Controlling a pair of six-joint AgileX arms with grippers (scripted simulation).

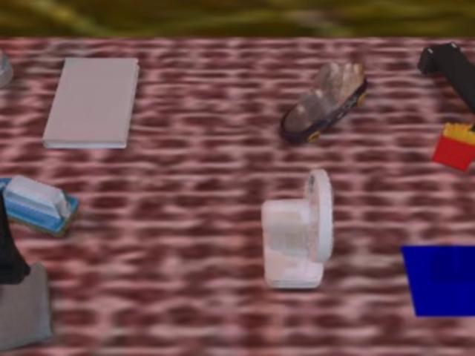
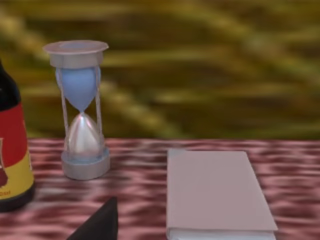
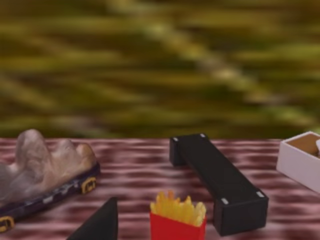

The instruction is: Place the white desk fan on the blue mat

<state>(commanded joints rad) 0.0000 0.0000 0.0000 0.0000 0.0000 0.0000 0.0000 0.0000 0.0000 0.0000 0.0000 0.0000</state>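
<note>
The white desk fan (image 1: pixel 295 239) stands right of the table's middle in the top view, with its boxy base toward the left and its thin ring head (image 1: pixel 321 215) edge-on at the right. The blue mat (image 1: pixel 441 280) lies flat at the right edge, apart from the fan. My left gripper (image 1: pixel 9 245) sits at the front left corner, far from both. One dark fingertip (image 2: pixel 102 220) shows in the left wrist view, off to one side with nothing against it. My right arm is outside the top view. Its wrist view also shows one fingertip (image 3: pixel 102 220), holding nothing.
A pale grey slab (image 1: pixel 93 101) lies at the back left and a white-and-blue block (image 1: pixel 41 204) lies by my left arm. A grey-topped dark shoe-like thing (image 1: pixel 324 101), a black bar (image 1: pixel 449 63) and red fries (image 1: pixel 455 146) are at the back right. An hourglass (image 2: pixel 81 110), a bottle (image 2: pixel 12 145) and a white box (image 3: pixel 302 160) also show.
</note>
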